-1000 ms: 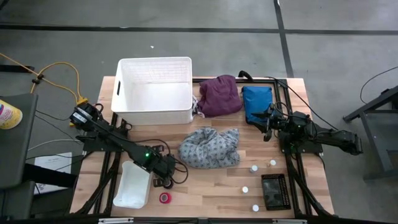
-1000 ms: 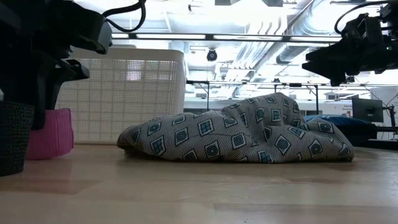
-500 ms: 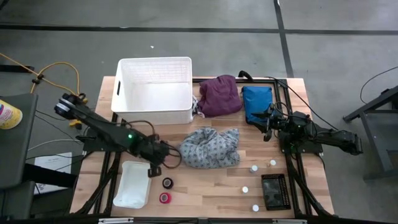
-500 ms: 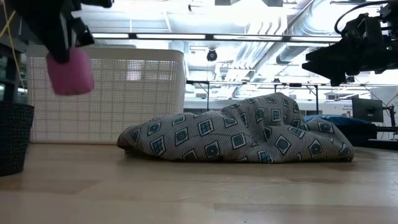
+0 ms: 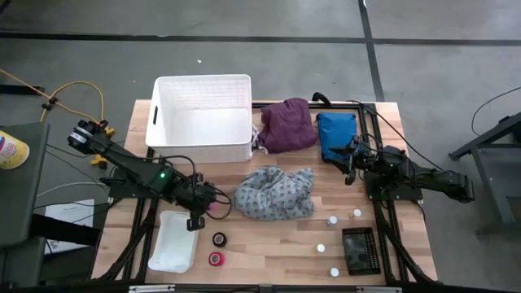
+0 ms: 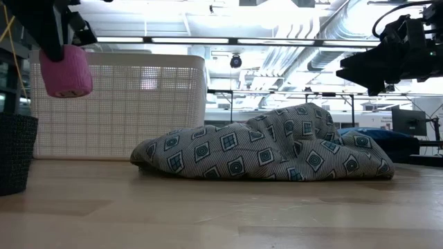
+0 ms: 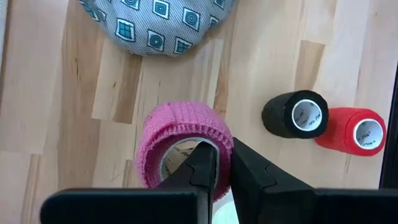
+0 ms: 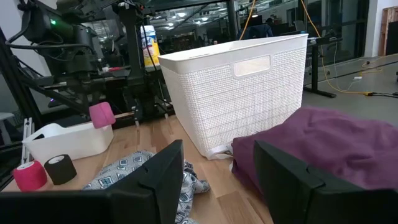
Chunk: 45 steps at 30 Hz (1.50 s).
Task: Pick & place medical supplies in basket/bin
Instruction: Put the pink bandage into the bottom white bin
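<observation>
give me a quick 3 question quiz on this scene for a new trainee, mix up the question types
1. True or false: the left gripper is shut on the pink tape roll and holds it clear of the table.
2. Which tape rolls lie on the table beside the small white tray? A) black and red B) pink and black C) red only
3. Fill in: the right gripper waits, open, over the ____ cloth bundle, next to the purple garment.

Key: 1 true; 2 A; 3 blue
</observation>
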Motion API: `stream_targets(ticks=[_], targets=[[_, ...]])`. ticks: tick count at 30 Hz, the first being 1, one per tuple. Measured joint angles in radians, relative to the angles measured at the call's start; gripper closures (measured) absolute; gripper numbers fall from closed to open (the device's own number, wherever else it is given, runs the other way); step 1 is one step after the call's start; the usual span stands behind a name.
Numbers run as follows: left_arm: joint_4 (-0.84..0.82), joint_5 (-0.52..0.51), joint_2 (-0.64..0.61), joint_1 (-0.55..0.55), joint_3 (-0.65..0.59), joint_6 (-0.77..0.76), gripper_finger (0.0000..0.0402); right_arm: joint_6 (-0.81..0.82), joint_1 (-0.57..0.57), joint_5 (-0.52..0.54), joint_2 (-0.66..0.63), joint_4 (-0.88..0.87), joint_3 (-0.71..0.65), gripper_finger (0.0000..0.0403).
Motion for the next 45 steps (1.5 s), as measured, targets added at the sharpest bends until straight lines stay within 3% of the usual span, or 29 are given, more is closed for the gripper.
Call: stream_targets(ticks=[21,37,45], targets=[[-0.02,0.006,-0.058,-0.213,0.0,0.0,0.0376,0.0,0.0,0.0,0.0,0.0,0.0,0.0221],[-0.034,0.006,-0.062,-0.465,0.001,-0.019,0.0376,0.0,0.0,0.0,0.0,0.0,0.0,0.0221],[-0.035,-0.026,-0.062,-0.586,0.001,-0.105,0.0376,0.0,0.0,0.0,0.0,0.0,0.0,0.0221]])
